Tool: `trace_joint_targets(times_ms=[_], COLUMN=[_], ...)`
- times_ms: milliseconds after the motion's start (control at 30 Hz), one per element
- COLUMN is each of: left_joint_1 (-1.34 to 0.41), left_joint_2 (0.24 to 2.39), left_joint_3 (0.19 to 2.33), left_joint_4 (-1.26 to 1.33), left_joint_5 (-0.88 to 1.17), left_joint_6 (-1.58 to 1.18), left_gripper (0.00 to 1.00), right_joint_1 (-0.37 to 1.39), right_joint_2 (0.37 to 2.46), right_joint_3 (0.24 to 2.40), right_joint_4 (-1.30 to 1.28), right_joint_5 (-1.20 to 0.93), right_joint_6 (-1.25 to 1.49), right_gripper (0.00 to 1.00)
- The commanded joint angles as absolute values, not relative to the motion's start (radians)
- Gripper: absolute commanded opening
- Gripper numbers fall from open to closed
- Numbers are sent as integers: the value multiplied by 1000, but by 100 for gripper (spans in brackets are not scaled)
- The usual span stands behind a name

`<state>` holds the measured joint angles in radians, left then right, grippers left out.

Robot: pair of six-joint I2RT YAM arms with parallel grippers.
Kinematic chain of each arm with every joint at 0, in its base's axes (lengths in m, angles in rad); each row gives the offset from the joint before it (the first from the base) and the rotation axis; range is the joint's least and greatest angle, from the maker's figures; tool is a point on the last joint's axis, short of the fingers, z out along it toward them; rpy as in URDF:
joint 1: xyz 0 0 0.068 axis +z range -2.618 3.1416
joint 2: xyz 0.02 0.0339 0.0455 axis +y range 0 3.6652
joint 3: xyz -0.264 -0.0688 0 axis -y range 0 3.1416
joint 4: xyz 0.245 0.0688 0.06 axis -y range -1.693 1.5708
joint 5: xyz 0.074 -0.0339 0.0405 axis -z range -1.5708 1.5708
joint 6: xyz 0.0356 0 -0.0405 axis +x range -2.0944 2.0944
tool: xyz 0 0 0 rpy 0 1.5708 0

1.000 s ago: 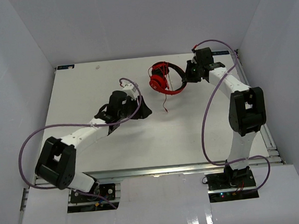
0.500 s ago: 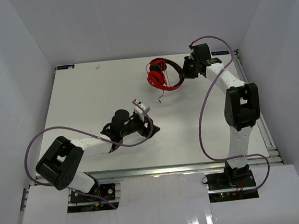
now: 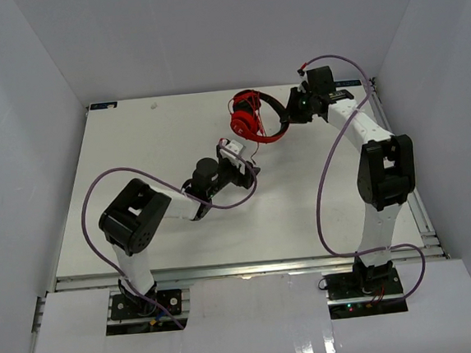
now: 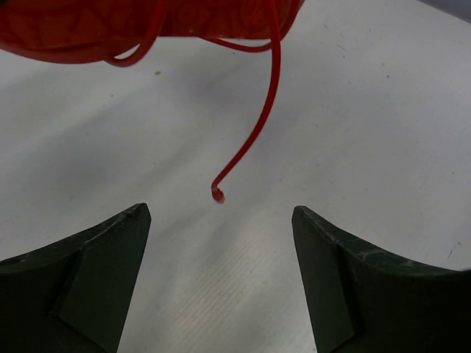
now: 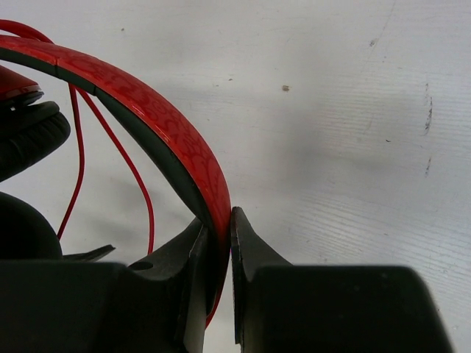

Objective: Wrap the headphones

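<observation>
Cord [image 4: 254, 136] pickup: right gripper [image 5: 219, 217] pinching headband [image 5: 165, 136].
I am aiming my spread left gripper [image 4: 219, 212] at its tip; closing next.

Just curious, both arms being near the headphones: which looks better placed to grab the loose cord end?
Left. The left claw is open, facing the loose cord end; the right claw is clamped on the headband.

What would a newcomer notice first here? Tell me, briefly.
The red headphones at the far side of the table draw the eye first, with the right hand shut on their headband. Next comes the left hand, wide open near the table's middle, its fingers either side of the loose end of the thin red cord trailing from the headphones.
</observation>
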<state>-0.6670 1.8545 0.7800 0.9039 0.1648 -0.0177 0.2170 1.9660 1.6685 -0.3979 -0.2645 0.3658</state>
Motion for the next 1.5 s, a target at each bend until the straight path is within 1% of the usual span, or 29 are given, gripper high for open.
trace_joint_targets(times_ms=[0,133,300,333,467,633,867,1100,1167,1233,1333,1467], left_joint_1=[-667,-667,-666,-665,-650,-607,-567,-561,-561,-561,-561,-561], left_joint_2=[1891,1913,1924,1925,1918,1923,1949,2004,2017,2027,2028,2024], left_joint_3=[855,887,888,885,847,803,838,913,930,946,963,968], left_joint_4=[968,950,951,952,973,979,865,762,736,699,636,576], left_joint_5=[179,213,185,180,182,197,194,182,178,180,189,195], left_joint_6=[-21,-30,-26,-26,-5,46,202,311,328,345,365,383], left_gripper=[78,56,5,0,0,0,0,0,3,9,15,29], right_joint_1=[227,233,239,239,239,239,239,241,241,241,241,242], right_joint_2=[1877,1876,1866,1863,1848,1836,1889,1962,1980,2002,2032,2054], right_joint_3=[1662,1661,1652,1649,1638,1618,1611,1599,1594,1588,1586,1588], right_joint_4=[-348,-350,-351,-351,-365,-385,-431,-433,-426,-423,-418,-404], right_joint_5=[-329,-333,-341,-340,-340,-379,-334,-330,-343,-363,-388,-406], right_joint_6=[407,411,408,405,371,257,125,91,98,106,119,139], right_gripper=[8,8,8,8,8,8,8,8,8,8,8,8])
